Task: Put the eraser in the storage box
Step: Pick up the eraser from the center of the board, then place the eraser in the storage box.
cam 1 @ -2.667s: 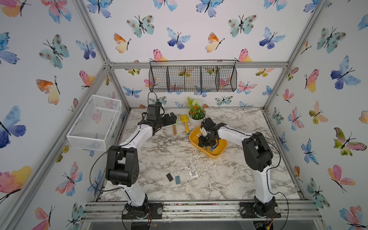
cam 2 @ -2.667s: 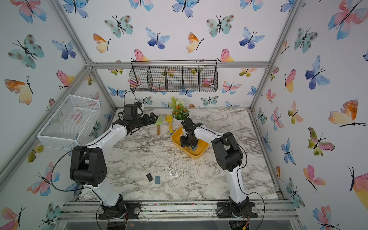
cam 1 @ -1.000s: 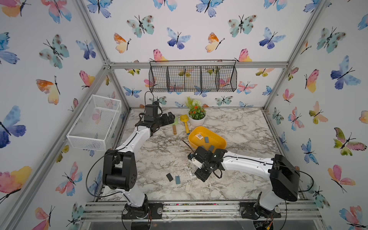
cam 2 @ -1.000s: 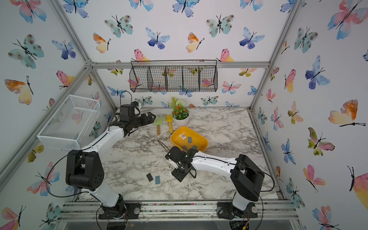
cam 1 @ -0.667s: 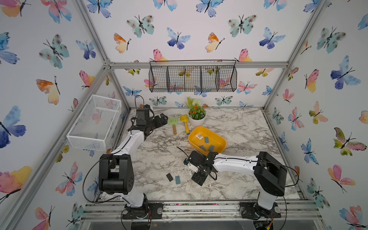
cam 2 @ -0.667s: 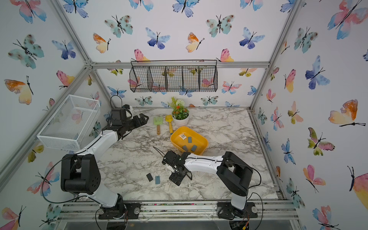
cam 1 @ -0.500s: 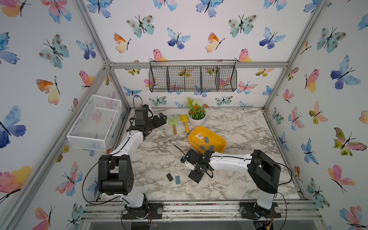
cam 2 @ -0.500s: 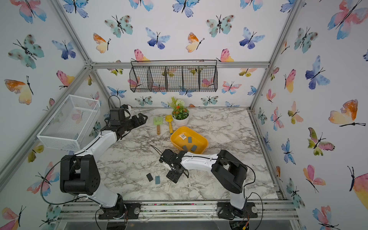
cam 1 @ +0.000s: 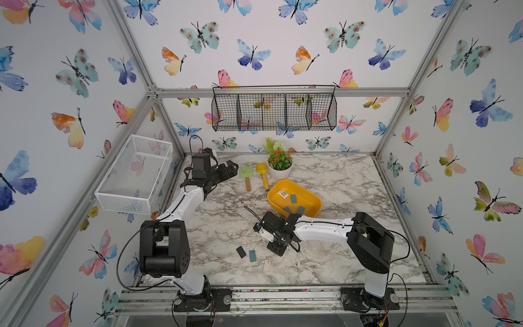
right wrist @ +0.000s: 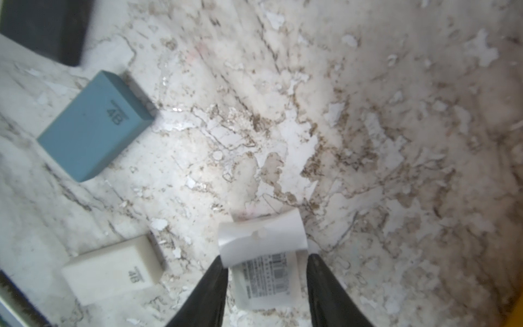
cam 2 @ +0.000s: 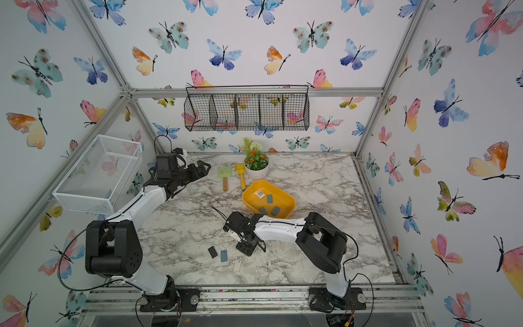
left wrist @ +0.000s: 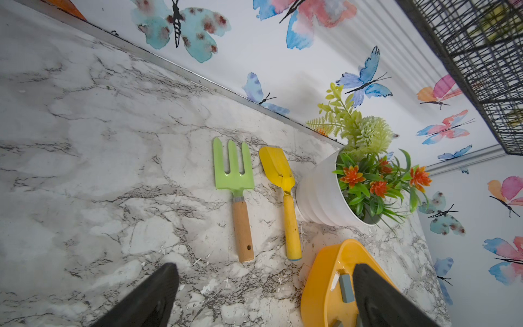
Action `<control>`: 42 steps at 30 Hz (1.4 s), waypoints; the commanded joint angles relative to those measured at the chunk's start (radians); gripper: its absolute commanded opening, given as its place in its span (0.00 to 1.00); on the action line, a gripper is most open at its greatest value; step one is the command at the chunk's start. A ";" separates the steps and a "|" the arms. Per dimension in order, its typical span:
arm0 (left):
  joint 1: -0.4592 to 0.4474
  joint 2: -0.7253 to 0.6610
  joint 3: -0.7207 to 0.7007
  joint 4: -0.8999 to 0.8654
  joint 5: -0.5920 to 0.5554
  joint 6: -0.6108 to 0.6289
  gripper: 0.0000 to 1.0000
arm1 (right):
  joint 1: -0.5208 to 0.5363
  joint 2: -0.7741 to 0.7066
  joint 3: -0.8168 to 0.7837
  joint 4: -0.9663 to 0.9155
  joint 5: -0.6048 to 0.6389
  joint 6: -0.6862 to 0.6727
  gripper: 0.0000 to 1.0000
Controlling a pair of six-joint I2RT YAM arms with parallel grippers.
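My right gripper [right wrist: 265,258] is low on the marble, closing around a white wrapped eraser [right wrist: 268,280] with a barcode label that lies on the table. In both top views this gripper [cam 1: 278,249] [cam 2: 248,249] hides most of that eraser. Close beside it lie a blue eraser [right wrist: 96,126] [cam 1: 252,255], a white eraser [right wrist: 113,271] [cam 1: 266,264] and a black eraser [cam 1: 241,251]. The yellow storage box [cam 1: 307,196] [cam 2: 281,198] [left wrist: 319,283] sits behind, with several erasers in it. My left gripper [left wrist: 264,267] [cam 1: 226,171] hangs open and empty at the rear left.
A green toy rake [cam 1: 246,174], a yellow toy shovel [cam 1: 263,175] and a white flower pot [cam 1: 279,167] stand behind the box. A white mesh basket [cam 1: 135,175] hangs on the left wall, a black wire basket [cam 1: 274,109] on the back wall.
My right gripper has moved out of the box to the table in front of it, and its jaws have narrowed around the wrapped eraser. The left arm drew back a little toward the rear left, still open.
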 commanded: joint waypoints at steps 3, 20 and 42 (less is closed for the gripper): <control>0.005 -0.019 -0.002 0.009 0.019 0.007 0.98 | 0.003 0.027 0.006 -0.024 0.007 0.021 0.32; 0.007 -0.026 -0.005 0.048 0.082 0.030 0.98 | -0.215 -0.118 0.178 -0.093 0.039 0.137 0.15; -0.005 0.133 0.138 0.105 0.243 0.054 0.98 | -0.566 0.100 0.332 -0.168 -0.048 0.103 0.14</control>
